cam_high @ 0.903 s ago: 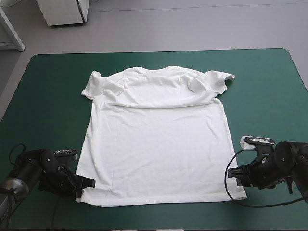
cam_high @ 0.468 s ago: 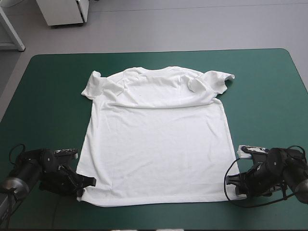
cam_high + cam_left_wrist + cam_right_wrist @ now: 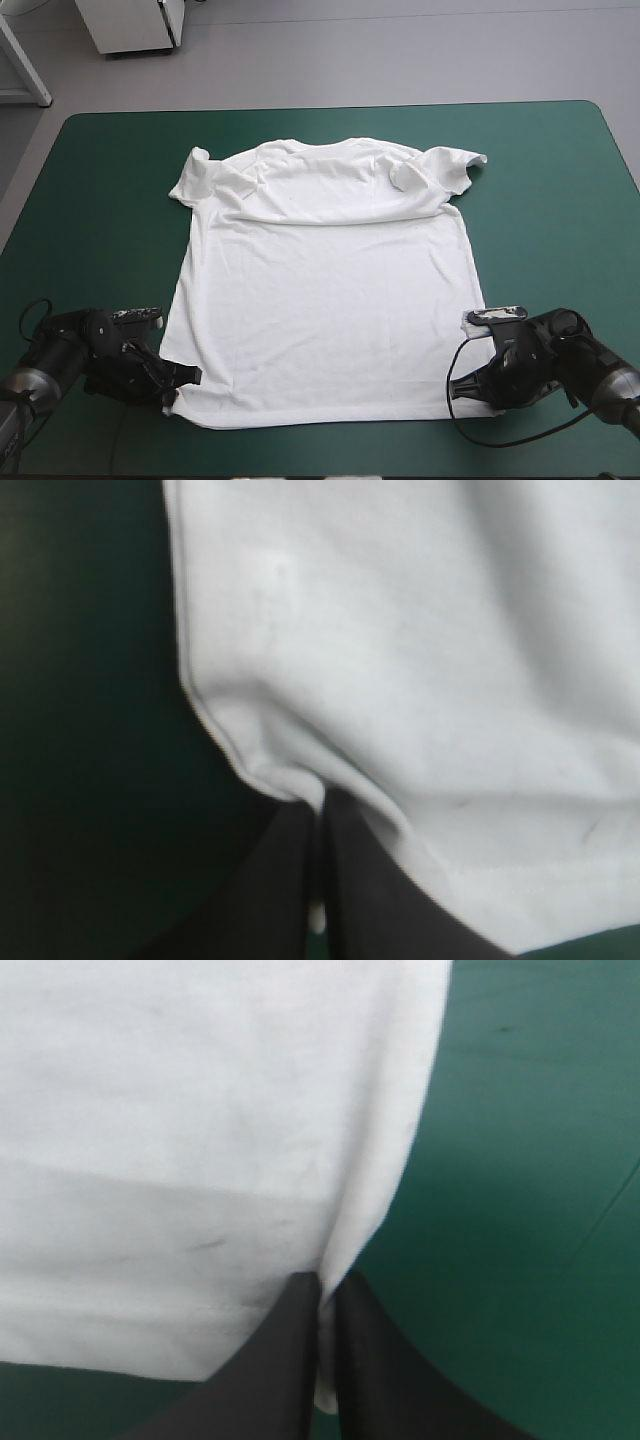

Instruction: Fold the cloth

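Note:
The white T-shirt [image 3: 320, 290] lies spread flat on the teal-green cover, collar toward the far edge, hem toward the near edge. My left gripper [image 3: 180, 385] sits at the hem's near left corner, shut on the T-shirt; the left wrist view shows the T-shirt [image 3: 400, 670] pinched in a puckered fold between the black fingers [image 3: 285, 890]. My right gripper [image 3: 470, 385] is at the hem's near right corner, closing on the T-shirt; in the right wrist view the side edge of the T-shirt [image 3: 200, 1130] runs into the nearly closed fingers [image 3: 370, 1370].
Bare teal-green cover [image 3: 560, 200] stretches on both sides of the shirt and beyond its collar. The sleeves [image 3: 445, 170] lie rumpled near the far edge. The table's near edge is close behind both grippers.
The right gripper moved left and inward from beside the shirt onto its near right corner. The left gripper stayed at the near left corner and holds it.

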